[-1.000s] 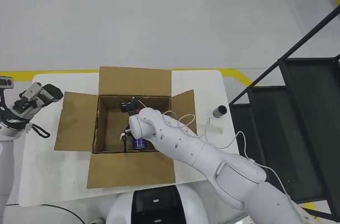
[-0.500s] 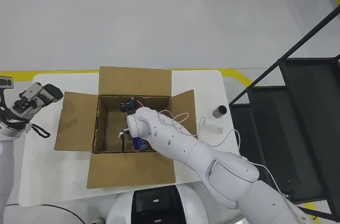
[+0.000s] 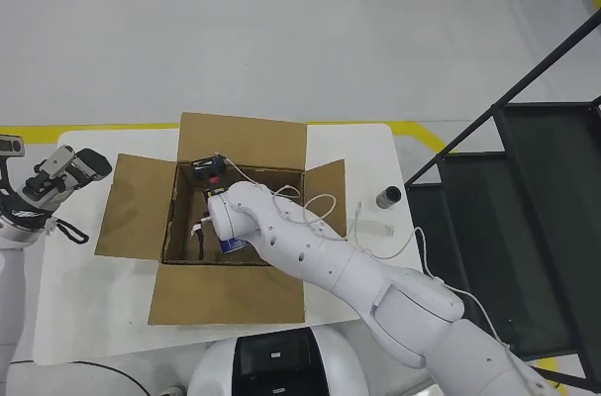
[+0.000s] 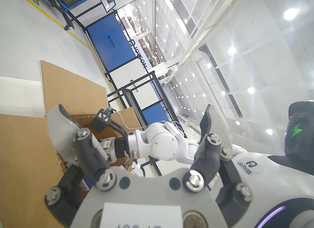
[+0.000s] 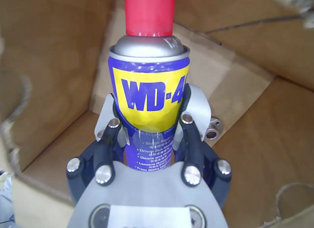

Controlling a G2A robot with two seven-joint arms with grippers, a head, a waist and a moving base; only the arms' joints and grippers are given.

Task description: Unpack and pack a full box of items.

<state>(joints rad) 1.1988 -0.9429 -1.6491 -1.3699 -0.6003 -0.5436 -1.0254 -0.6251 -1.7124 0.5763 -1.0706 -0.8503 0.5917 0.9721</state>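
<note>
Cardboard box (image 3: 132, 203) on the surface (image 3: 82, 307) contains the spray can (image 5: 149, 79), clamped at mid-body by the right pincer (image 5: 150, 106). Can long axis runs straight out from the pincer, red cap (image 5: 149, 10) farthest from the wrist. Left pincer (image 4: 132, 116) hangs outside the box, spread wide and empty. Right wrist view discloses the grip; top view discloses the can's place inside the box.

An open cardboard box (image 3: 132, 208) sits on the white worktop (image 3: 82, 307), the right arm (image 3: 300, 243) down inside it over a blue can (image 3: 231, 247). The left claw (image 3: 57, 173) hangs well left.
</note>
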